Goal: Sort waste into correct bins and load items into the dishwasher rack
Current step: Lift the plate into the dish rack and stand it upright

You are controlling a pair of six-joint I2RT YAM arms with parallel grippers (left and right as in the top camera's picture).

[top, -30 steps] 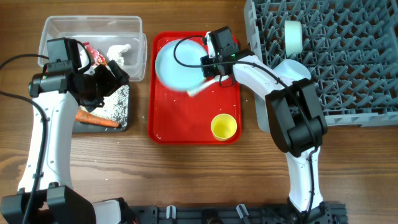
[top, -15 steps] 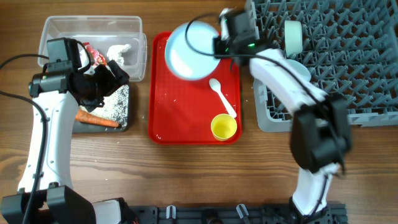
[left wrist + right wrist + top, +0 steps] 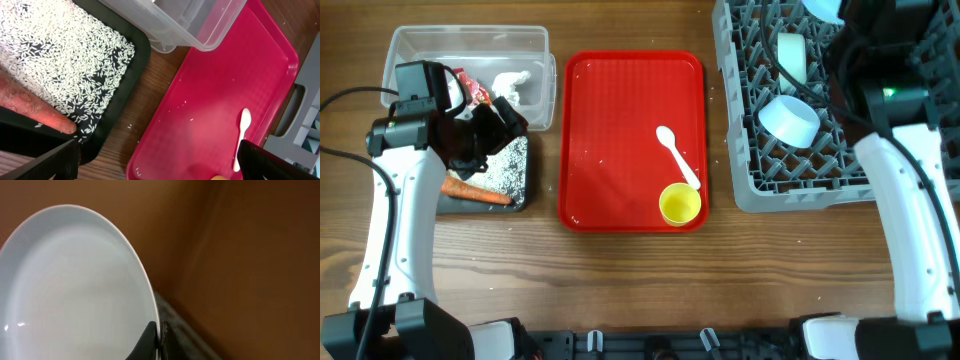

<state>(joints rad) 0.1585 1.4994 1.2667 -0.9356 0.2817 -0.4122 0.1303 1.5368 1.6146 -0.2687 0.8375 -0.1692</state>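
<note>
Right arm (image 3: pixel 905 180) now over dishwasher rack (image 3: pixel 745 150), plate (image 3: pixel 75 290) in its end effector (image 3: pixel 156 339)

You're at a lab-style robot bench: a wooden table (image 3: pixel 620 270) staged with a rack (image 3: pixel 745 100), tray (image 3: pixel 620 130) and tub (image 3: pixel 420 45).

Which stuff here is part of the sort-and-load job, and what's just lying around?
Job: clear tub, black tray, red wrapper, tissue, carrot, rice, large plate, dish and bowl in the dishwasher rack, yellow cup, white spoon.
Lying about: red serving tray, wooden table.
</note>
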